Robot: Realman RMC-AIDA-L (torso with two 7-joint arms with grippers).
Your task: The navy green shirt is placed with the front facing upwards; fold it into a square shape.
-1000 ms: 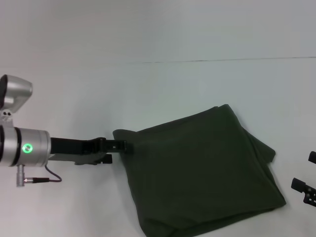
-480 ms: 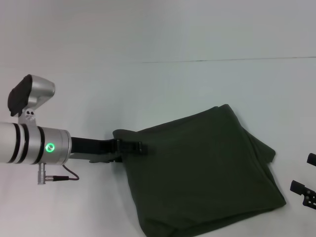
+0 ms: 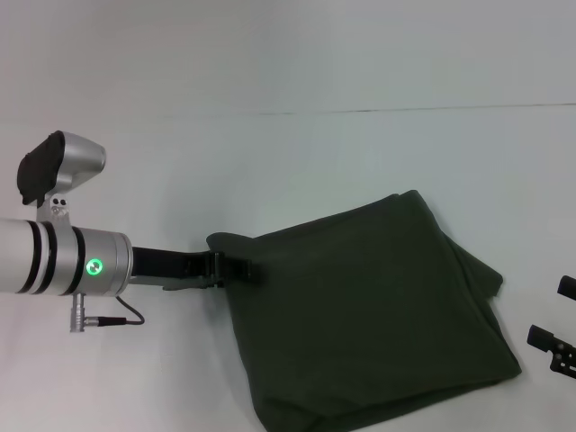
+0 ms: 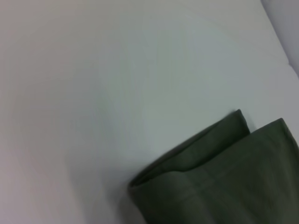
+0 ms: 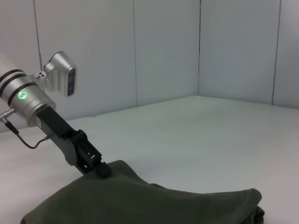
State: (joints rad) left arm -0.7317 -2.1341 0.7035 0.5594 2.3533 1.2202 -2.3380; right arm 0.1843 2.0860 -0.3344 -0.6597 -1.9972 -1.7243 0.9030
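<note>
Folded dark olive-green cotton shirt (image 3: 369,315) on the white bench (image 3: 270,162), right of centre, plain side up, no lettering visible.

Left gripper (image 3: 241,267) rests on its far-left corner; finger state untellable. Right gripper (image 3: 560,346) sits at the right edge, open.

A folded corner of the olive green shirt (image 4: 224,177) lies flat on the pale table (image 4: 103,79). Two layers show: a lower fold with a rounded edge, and beyond it a second layer whose corner juts out past the first.
</note>
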